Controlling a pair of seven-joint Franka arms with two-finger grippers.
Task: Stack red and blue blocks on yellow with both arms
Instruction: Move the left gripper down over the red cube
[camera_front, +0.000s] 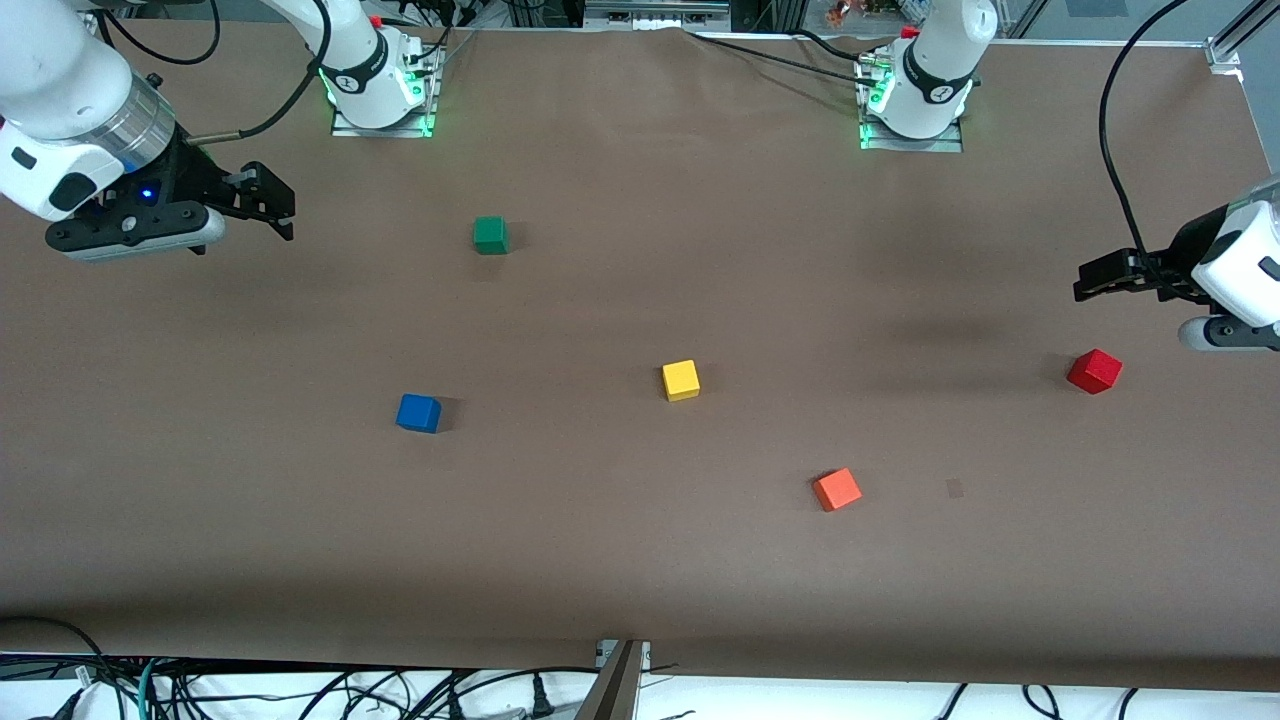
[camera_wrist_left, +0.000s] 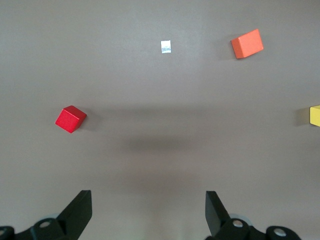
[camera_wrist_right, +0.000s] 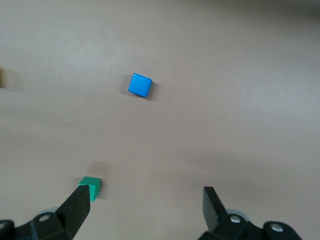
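The yellow cube (camera_front: 680, 380) sits near the table's middle; its edge shows in the left wrist view (camera_wrist_left: 315, 115). The blue cube (camera_front: 418, 412) lies toward the right arm's end and shows in the right wrist view (camera_wrist_right: 140, 85). The red cube (camera_front: 1093, 371) lies toward the left arm's end and shows in the left wrist view (camera_wrist_left: 70, 119). My left gripper (camera_front: 1085, 282) hangs open and empty in the air, over bare table beside the red cube (camera_wrist_left: 148, 210). My right gripper (camera_front: 272, 208) hangs open and empty over the right arm's end of the table (camera_wrist_right: 147, 207).
A green cube (camera_front: 490, 235) sits farther from the front camera than the blue cube, also in the right wrist view (camera_wrist_right: 91, 186). An orange cube (camera_front: 836, 489) lies nearer the front camera than the yellow cube, also in the left wrist view (camera_wrist_left: 247, 43). A small pale mark (camera_front: 954, 488) is beside it.
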